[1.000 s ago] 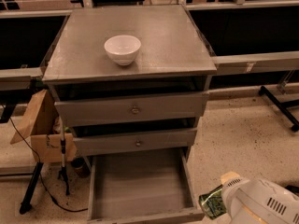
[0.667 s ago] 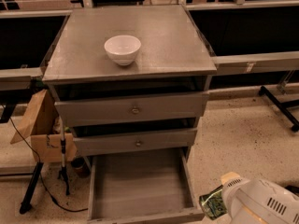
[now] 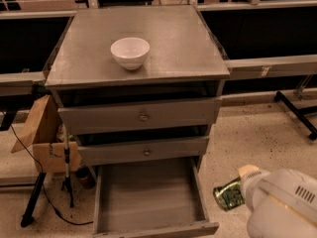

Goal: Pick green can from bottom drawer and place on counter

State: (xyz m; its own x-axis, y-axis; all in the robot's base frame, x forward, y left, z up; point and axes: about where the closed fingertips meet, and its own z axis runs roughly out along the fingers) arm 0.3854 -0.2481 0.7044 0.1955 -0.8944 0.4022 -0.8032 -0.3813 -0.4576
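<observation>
The green can (image 3: 228, 195) hangs tilted above the floor at the near right, just right of the open bottom drawer (image 3: 148, 202) and outside it. The fingers (image 3: 249, 173) of the gripper (image 3: 241, 188) pinch its right end. Farther off, a white bowl (image 3: 130, 52) sits on the tabletop (image 3: 178, 43), above two shut knobbed drawers (image 3: 143, 117).

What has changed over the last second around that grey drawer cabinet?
The end effector, right of the open grey bottom drawer, rose slightly, carrying the small shiny green can up with it. It already held the can; nothing was let go. The round white bowl on the flat grey counter and all three drawers stayed put.
</observation>
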